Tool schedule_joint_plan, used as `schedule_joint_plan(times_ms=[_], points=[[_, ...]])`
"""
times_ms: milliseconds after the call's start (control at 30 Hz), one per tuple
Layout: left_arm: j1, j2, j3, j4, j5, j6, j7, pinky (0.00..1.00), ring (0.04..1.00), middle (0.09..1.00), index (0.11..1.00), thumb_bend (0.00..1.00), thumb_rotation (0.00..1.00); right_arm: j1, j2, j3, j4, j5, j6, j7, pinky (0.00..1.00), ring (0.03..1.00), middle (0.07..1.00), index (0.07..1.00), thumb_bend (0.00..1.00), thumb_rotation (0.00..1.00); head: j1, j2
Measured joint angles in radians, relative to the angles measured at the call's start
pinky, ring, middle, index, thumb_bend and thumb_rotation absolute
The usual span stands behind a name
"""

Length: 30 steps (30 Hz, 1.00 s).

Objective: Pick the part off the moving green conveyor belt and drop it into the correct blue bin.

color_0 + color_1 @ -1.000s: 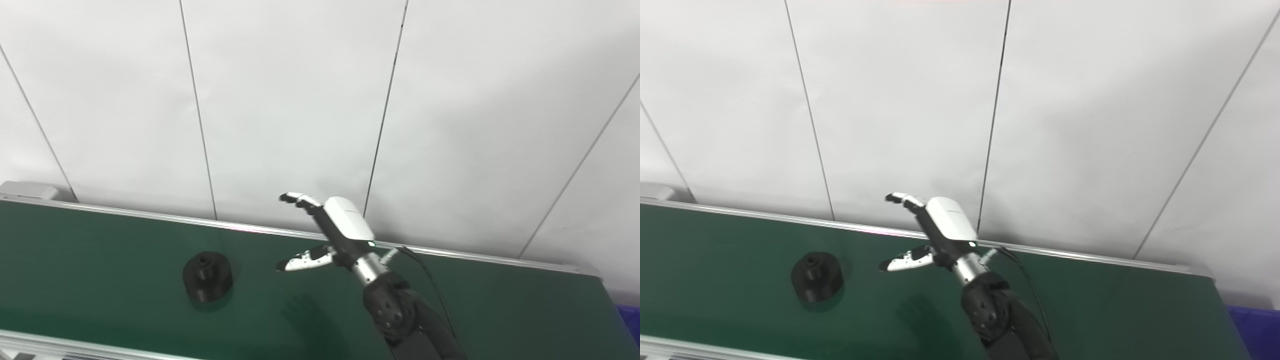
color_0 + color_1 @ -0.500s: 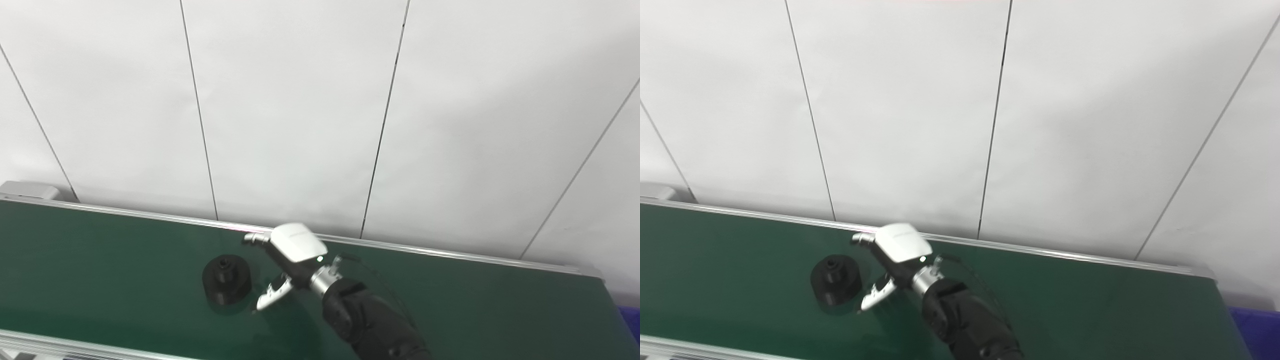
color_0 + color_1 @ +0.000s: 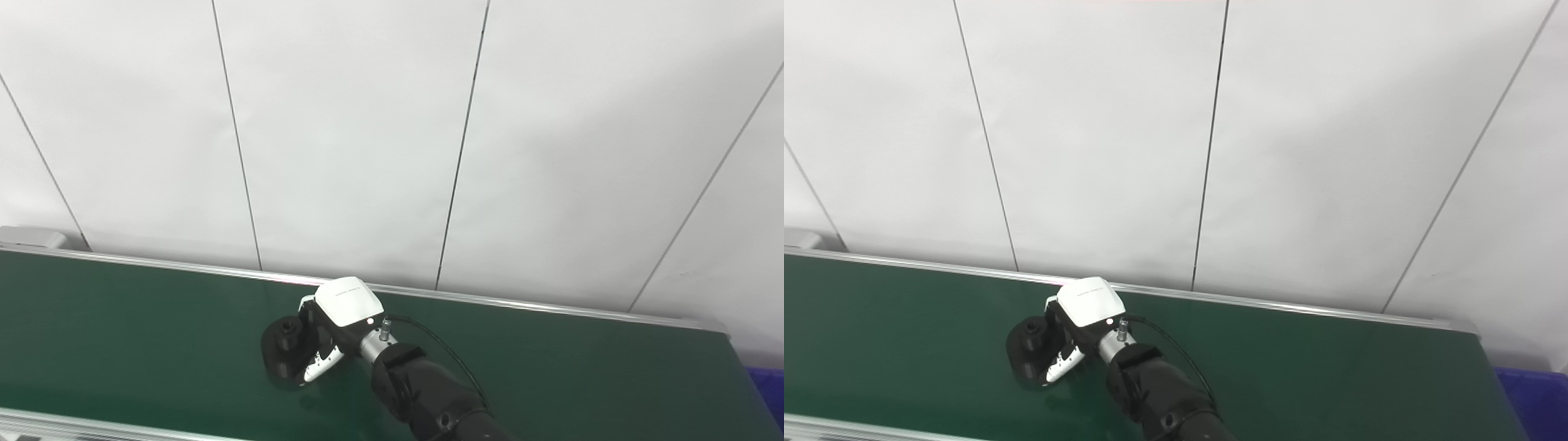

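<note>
A black round part (image 3: 280,352) with a raised hub sits on the green conveyor belt (image 3: 122,318), left of the belt's middle. My right hand (image 3: 338,315) has its white back turned up and lies against the part's right side. The fingers and the thumb (image 3: 320,366) are still open at that side, so the hand is not yet shut on the part. The same part (image 3: 1024,348) and hand (image 3: 1082,309) show in the right eye view. The part still touches the belt. My left hand is out of view.
A blue bin (image 3: 1534,398) shows only a corner at the lower right, past the belt's right end. Silver rails (image 3: 551,306) edge the belt along the far and near sides. White wall panels rise behind.
My right hand came down and to the left from above the belt, and reached the part, but has not closed on it yet. The part drifted to the right on the belt.
</note>
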<state>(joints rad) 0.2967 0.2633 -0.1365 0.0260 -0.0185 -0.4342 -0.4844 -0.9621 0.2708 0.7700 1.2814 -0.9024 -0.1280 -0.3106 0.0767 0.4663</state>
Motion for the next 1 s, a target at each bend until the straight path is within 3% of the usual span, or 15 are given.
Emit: schedule_joint_plan(times_ms=[167, 433, 633, 867, 1000], points=[[0.000, 0.000, 0.000, -0.008, -0.001, 0.000, 0.001, 0.78, 0.861, 0.881, 0.854, 0.47, 0.59, -0.003, 0.018, 0.021, 0.025, -0.001, 0.055, -0.048, 0.19, 0.248, 0.339, 0.490, 0.94, 0.44, 0.000, 0.003], [0.009, 0.001, 0.003, -0.008, -0.002, 0.000, 0.000, 0.78, 0.861, 0.882, 0.856, 0.47, 0.59, -0.006, 0.045, 0.048, 0.048, -0.002, 0.101, -0.079, 0.15, 0.213, 0.294, 0.424, 0.94, 0.49, -0.002, 0.008], [0.010, 0.006, 0.004, -0.009, -0.001, 0.000, 0.001, 0.78, 0.863, 0.883, 0.857, 0.47, 0.59, -0.006, 0.047, 0.063, 0.048, 0.000, 0.128, -0.079, 0.15, 0.218, 0.302, 0.442, 0.93, 0.50, -0.003, 0.009], [0.010, 0.006, 0.006, -0.009, -0.009, 0.000, 0.000, 0.78, 0.861, 0.881, 0.854, 0.47, 0.58, -0.002, 0.047, 0.069, 0.048, 0.003, 0.134, -0.098, 0.17, 0.235, 0.328, 0.449, 0.80, 0.45, -0.008, 0.012], [0.010, 0.007, 0.007, -0.009, -0.021, 0.000, -0.003, 0.79, 0.861, 0.880, 0.854, 0.48, 0.57, 0.006, 0.048, 0.084, 0.047, 0.001, 0.137, -0.131, 0.13, 0.193, 0.278, 0.387, 0.69, 0.30, -0.018, 0.012]])
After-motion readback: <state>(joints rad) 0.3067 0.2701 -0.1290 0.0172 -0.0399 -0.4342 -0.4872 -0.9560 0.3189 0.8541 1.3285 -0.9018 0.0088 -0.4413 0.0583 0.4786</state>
